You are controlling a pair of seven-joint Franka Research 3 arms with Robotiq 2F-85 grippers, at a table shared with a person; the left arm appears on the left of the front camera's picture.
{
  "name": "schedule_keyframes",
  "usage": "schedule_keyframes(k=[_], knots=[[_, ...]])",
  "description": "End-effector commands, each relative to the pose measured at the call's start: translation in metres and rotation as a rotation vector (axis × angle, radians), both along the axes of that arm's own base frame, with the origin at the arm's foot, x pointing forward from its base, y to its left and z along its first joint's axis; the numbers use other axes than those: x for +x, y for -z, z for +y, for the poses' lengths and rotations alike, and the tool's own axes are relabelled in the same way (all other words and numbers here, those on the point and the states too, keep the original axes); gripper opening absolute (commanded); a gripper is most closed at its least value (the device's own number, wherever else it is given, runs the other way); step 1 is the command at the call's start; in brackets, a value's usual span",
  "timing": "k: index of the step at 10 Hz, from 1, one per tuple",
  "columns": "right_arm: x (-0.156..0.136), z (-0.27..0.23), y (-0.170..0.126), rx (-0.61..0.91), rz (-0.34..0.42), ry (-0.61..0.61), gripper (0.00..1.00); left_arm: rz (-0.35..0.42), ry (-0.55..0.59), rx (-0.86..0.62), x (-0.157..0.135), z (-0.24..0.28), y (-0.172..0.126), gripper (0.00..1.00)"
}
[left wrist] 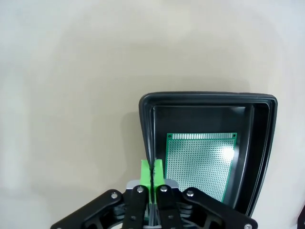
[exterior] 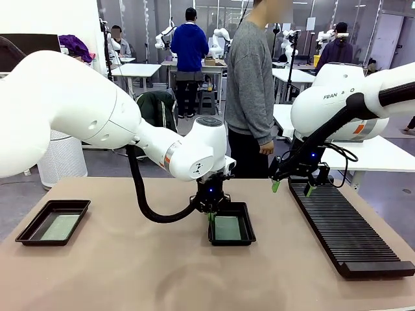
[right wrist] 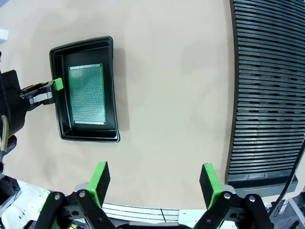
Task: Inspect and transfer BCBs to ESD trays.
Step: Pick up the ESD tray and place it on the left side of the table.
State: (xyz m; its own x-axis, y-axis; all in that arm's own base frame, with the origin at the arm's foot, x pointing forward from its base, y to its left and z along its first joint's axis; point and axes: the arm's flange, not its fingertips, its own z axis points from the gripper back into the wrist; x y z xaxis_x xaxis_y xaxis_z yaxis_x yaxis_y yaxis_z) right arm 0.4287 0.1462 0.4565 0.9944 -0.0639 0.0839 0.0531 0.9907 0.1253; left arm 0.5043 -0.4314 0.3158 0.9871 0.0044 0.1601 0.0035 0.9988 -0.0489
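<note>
Two black ESD trays lie on the table, one at the left (exterior: pixel 26 234) and one in the middle (exterior: pixel 249 234). Each holds a flat green BCB, the left one (exterior: pixel 59 227) and the middle one (exterior: pixel 227 228). My left gripper (exterior: pixel 211 217) is closed on the middle tray's left rim (left wrist: pixel 145 138), beside its BCB (left wrist: pixel 200 164); its green pads (left wrist: pixel 152 169) pinch the rim between them. My right gripper (exterior: pixel 292 188) is open and empty above the far end of the rack. The right wrist view has its fingers (right wrist: pixel 155 177) wide apart, with the middle tray (right wrist: pixel 81 43) and BCB (right wrist: pixel 86 94) farther off.
A long black ribbed rack (exterior: pixel 343 230) runs along the table's right side (right wrist: pixel 267 95). A person in a grey sweater (exterior: pixel 249 84) stands at the far edge, one hand (exterior: pixel 266 148) hanging down. Bare tabletop lies between the two trays and in front of them.
</note>
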Motion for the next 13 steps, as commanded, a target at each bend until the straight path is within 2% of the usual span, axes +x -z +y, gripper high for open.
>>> schedule_keyframes(k=[1,7,13], knots=[[0.000,0.001,0.000,-0.001,0.000,-0.001,1.00,0.000,0.000,0.000,0.000,0.000,0.000,0.03],[0.000,0.001,0.000,-0.001,0.000,-0.001,1.00,-0.001,0.043,-0.023,-0.008,0.080,-0.012,0.03],[0.000,0.001,0.000,-0.001,0.000,-0.001,1.00,0.014,0.055,-0.027,-0.028,0.206,-0.014,0.03]])
